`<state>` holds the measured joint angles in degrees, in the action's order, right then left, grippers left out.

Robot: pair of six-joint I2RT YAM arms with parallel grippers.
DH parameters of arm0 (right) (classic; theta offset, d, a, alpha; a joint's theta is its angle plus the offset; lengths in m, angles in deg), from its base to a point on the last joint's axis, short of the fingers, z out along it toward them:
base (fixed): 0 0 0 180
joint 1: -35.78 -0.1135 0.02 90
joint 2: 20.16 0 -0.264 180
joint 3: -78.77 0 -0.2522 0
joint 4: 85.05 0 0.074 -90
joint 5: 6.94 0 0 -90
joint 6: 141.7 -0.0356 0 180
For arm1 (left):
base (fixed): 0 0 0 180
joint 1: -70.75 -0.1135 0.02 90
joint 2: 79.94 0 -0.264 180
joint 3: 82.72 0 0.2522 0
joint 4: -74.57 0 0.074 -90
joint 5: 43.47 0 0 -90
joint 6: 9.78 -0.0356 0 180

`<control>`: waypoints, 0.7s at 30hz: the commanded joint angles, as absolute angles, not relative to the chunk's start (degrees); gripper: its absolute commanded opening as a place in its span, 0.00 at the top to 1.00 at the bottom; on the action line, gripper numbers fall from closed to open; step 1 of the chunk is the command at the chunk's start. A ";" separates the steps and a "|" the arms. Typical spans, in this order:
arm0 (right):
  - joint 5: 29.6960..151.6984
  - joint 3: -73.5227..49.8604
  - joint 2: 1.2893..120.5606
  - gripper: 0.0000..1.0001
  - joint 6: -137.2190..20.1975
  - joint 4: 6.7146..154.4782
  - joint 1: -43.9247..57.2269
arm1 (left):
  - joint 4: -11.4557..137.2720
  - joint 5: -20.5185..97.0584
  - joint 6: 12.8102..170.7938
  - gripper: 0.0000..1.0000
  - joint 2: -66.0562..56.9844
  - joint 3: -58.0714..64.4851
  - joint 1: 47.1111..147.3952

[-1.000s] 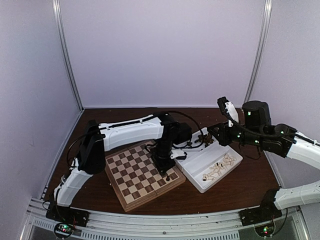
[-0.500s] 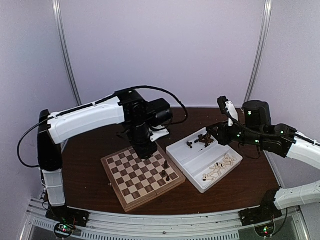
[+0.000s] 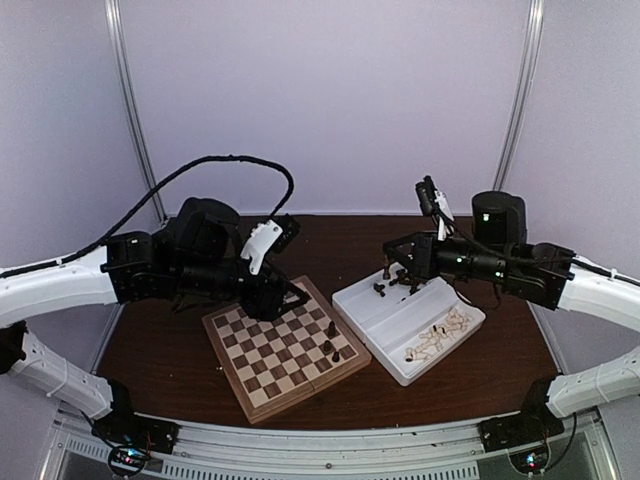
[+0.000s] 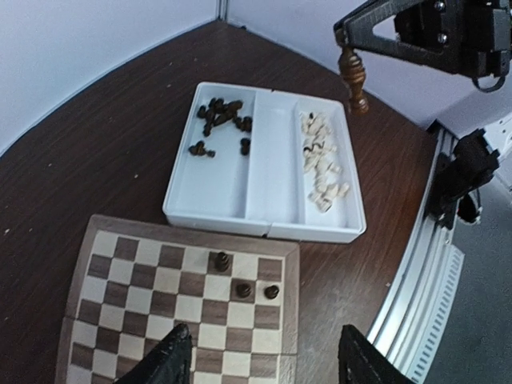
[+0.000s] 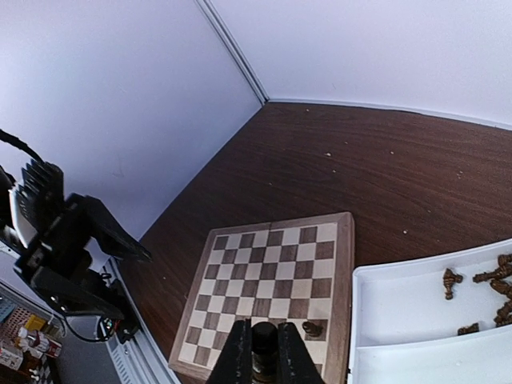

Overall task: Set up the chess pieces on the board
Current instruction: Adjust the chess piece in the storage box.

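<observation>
The right claw (image 5: 262,357) grips a dark brown turned wooden chess piece (image 4: 352,76) in the air, just off the square checked wooden board (image 3: 270,372) on the side where the white plastic two-compartment tray (image 4: 214,196) lies. The left claw (image 4: 264,360) hangs open and empty over the board, where three dark pieces (image 4: 243,290) stand.

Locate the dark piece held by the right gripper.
Left wrist view, upper right: the dark piece hangs clamped in the right gripper, raised in the air by the white tray, not on the board.
</observation>
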<state>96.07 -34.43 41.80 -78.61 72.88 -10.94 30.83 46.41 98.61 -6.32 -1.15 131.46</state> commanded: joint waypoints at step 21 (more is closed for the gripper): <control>103.91 -24.45 51.67 0.96 -83.94 89.55 -22.29 | 68.70 30.80 104.64 0.41 -5.00 -8.17 131.18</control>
<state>102.26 -26.54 51.59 -83.64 86.30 -21.72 65.86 31.48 104.17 -5.77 -9.59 131.46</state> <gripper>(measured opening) 0.103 0.604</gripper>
